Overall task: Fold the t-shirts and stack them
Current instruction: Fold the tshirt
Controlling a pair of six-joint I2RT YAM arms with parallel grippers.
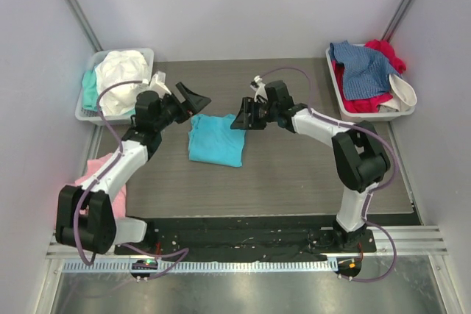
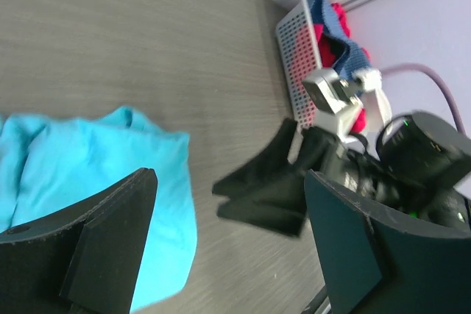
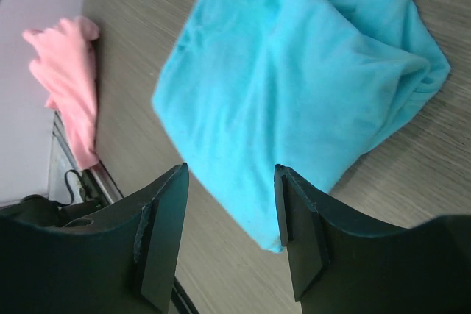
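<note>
Grey woodgrain surface (image 1: 294, 174), pale walls (image 1: 221, 5); soft rumpled turquoise tee (image 1: 215, 140) lies there, left claw (image 1: 193, 99) and right claw (image 1: 243, 118) gaping empty either side

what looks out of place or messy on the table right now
The pink t-shirt lies crumpled at the left edge of the table, seemingly hanging over it. The turquoise t-shirt mid-table is folded lopsided, with rumpled, uneven edges.

Left gripper (image 1: 197, 104) and right gripper (image 1: 239, 121) were both stretched forward, pointing at each other, jaws apart, nothing in either.
</note>
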